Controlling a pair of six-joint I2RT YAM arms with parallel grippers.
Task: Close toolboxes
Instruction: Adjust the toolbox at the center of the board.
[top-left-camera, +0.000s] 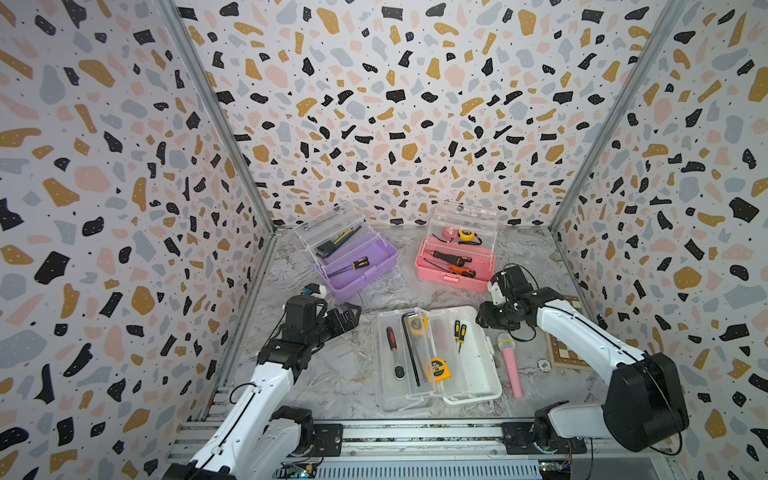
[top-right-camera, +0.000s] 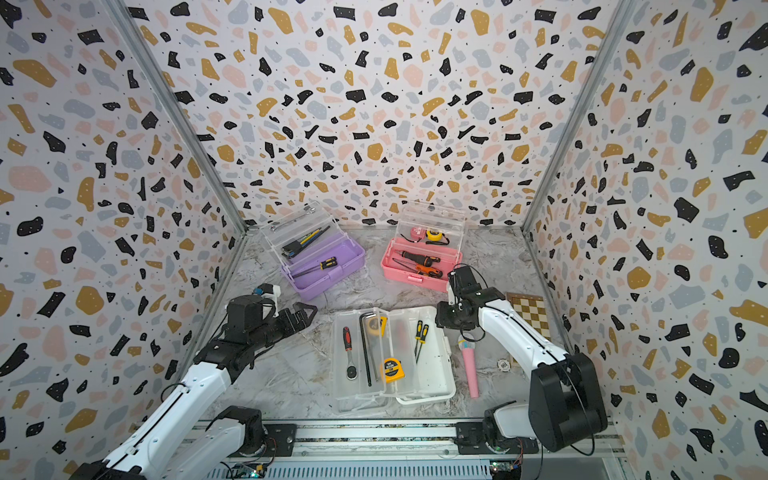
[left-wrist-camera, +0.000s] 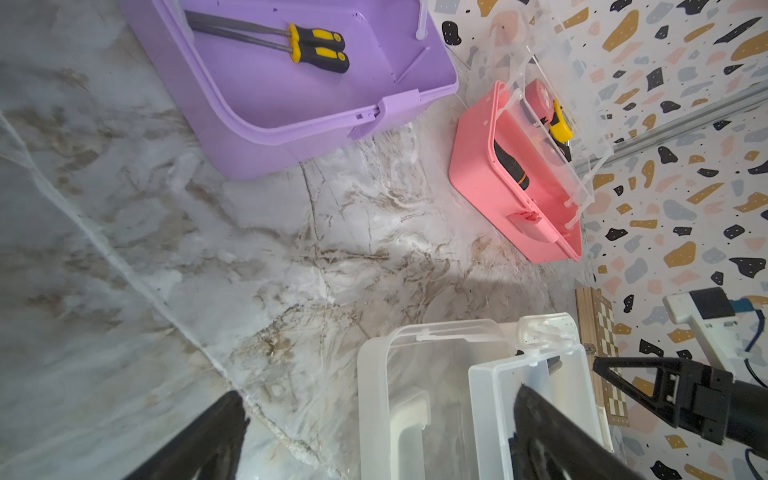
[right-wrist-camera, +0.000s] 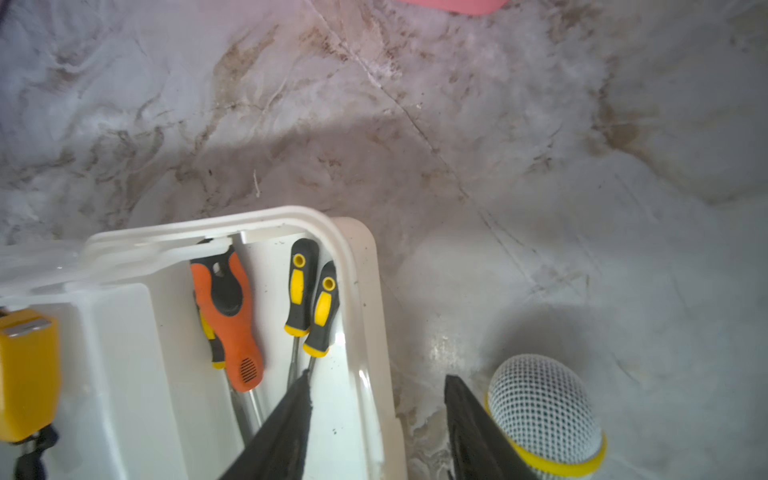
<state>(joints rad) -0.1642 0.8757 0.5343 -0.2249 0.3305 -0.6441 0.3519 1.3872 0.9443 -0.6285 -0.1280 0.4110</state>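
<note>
Three toolboxes stand open on the marble table in both top views. The white toolbox (top-left-camera: 469, 374) is front centre, its clear lid (top-left-camera: 395, 386) folded flat to the left with tools on it. The purple toolbox (top-left-camera: 365, 266) sits back left and the pink toolbox (top-left-camera: 453, 282) back right, both with lids raised. My left gripper (top-left-camera: 351, 318) hangs open left of the white box, holding nothing. My right gripper (right-wrist-camera: 376, 382) straddles the white toolbox's right rim (right-wrist-camera: 365, 291), one finger inside and one outside. There is a gap on both sides of the rim.
A pink toy microphone (top-left-camera: 511, 365) lies just right of the white box, its mesh head (right-wrist-camera: 540, 407) against my right gripper's outer finger. A checkered board (top-left-camera: 567, 357) and a small round chip (top-left-camera: 543, 365) sit at the right wall. Screwdrivers (right-wrist-camera: 307, 299) lie inside the white box.
</note>
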